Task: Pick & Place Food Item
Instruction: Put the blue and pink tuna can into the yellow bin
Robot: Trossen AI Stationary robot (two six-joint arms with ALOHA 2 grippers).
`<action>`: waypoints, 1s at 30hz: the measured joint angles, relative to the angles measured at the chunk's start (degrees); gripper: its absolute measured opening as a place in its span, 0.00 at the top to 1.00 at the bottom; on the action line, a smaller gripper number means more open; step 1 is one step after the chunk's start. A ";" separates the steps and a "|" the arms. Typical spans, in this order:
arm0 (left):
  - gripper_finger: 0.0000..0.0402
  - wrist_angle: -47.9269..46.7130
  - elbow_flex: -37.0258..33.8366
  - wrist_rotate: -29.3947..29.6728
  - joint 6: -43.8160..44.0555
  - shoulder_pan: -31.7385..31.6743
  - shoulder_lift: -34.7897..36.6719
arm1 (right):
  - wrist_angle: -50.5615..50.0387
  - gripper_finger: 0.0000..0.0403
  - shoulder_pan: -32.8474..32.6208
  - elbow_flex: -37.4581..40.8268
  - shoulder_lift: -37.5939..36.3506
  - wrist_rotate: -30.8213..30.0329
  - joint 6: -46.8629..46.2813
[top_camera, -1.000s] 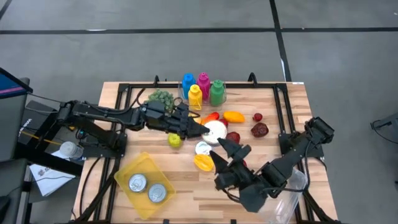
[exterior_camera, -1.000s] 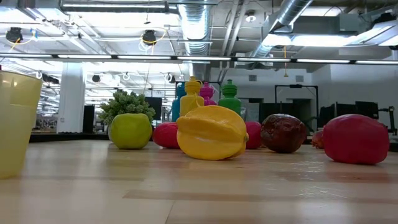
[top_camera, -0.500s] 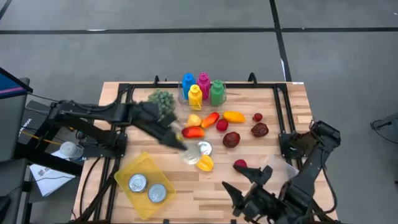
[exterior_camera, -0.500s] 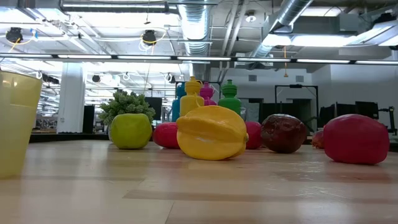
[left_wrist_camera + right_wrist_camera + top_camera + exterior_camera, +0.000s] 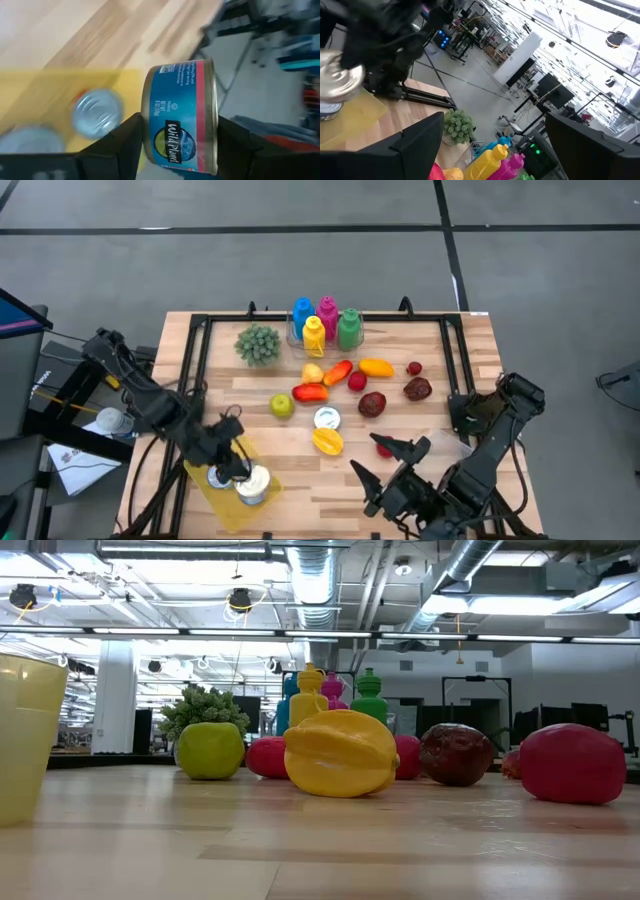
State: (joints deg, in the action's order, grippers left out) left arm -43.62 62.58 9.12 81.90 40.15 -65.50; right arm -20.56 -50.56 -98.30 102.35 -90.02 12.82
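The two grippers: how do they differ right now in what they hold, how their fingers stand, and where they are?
The left gripper is shut on a tuna can; the right gripper is open and holds nothing. The left gripper is over the yellow bin near the table's front left corner, where two other cans already lie; the right gripper is over bare wood at the front right, close to a red fruit. Both are dark and two-fingered.

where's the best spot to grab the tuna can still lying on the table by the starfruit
Probably across its round side wall, coming straight down. The tuna can sits flat with its lid up, so only the rim and sides offer a grip. The starfruit lies close on one side, so set the fingers along the freer sides.
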 joint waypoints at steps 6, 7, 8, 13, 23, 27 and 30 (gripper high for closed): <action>0.50 16.16 -14.66 0.02 8.53 4.99 2.12 | 0.02 0.15 0.08 0.00 0.00 0.00 0.01; 0.51 19.83 -17.24 0.04 8.81 5.44 2.77 | 0.02 0.15 0.08 0.00 0.00 0.00 0.02; 0.52 22.97 -19.75 0.11 8.90 5.94 3.62 | 0.04 0.15 0.08 0.00 0.00 0.00 0.00; 0.52 35.04 -30.91 2.30 10.51 7.51 7.76 | 0.13 0.15 0.08 0.00 0.00 0.00 0.00; 0.51 37.61 -37.09 2.89 13.23 7.36 9.19 | 0.21 0.15 0.39 0.02 0.00 0.00 -1.31; 0.52 37.45 -37.09 1.39 13.11 7.40 6.40 | 0.20 0.15 0.55 0.02 0.00 0.00 -1.31; 0.51 39.66 -37.09 0.97 13.10 7.40 3.29 | 0.20 0.15 0.80 0.02 0.00 0.00 -1.31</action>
State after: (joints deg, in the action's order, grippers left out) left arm -3.96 25.50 10.09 95.00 47.55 -62.20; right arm -20.36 -49.76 -98.28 102.35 -90.02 11.51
